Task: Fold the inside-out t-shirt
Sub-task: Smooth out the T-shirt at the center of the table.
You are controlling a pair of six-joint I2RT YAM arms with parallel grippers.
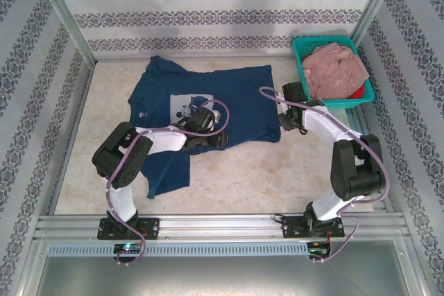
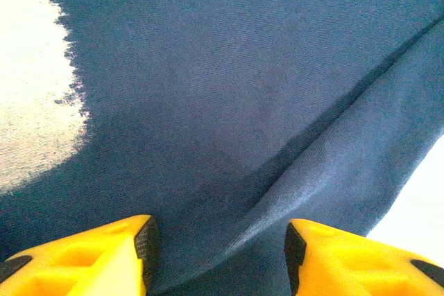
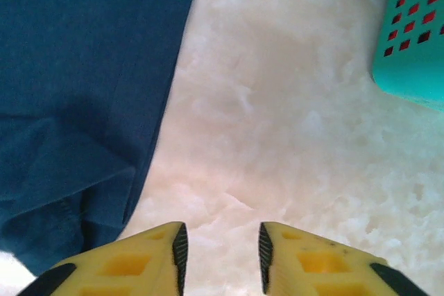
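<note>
Lying spread across the tabletop [image 1: 277, 171], the navy t-shirt [image 1: 208, 95] sits sideways, its hem toward the right claw [image 3: 222, 251] and one sleeve [image 1: 166, 171] trailing toward the arm bases, below and to the left of the left claw [image 2: 218, 240]. A pale square print [image 1: 182, 105] shows on the cloth just beyond and to the left of the left claw. That faded look fits a shirt that is inside-out.

The left claw hovers low over the middle of the shirt with its yellow fingers [image 2: 118, 254] spread. Cloth lies beneath and between them, and a soft ridge in the fabric runs up and away to the right. Nothing looks pinched. I judge it is placed there to take that ridge or to steady the body of the shirt for a fold.

The right claw is just off the shirt's hem edge, which lies to its left. Its fingers stand a little apart over bare tabletop, with nothing between them. That spot beside the hem suggests it is lined up to take the edge and carry it across.

Further right of the right claw is a teal basket [image 1: 303, 53] holding a dusty pink garment [image 1: 336, 67], well apart from the shirt and no part of this fold.
</note>
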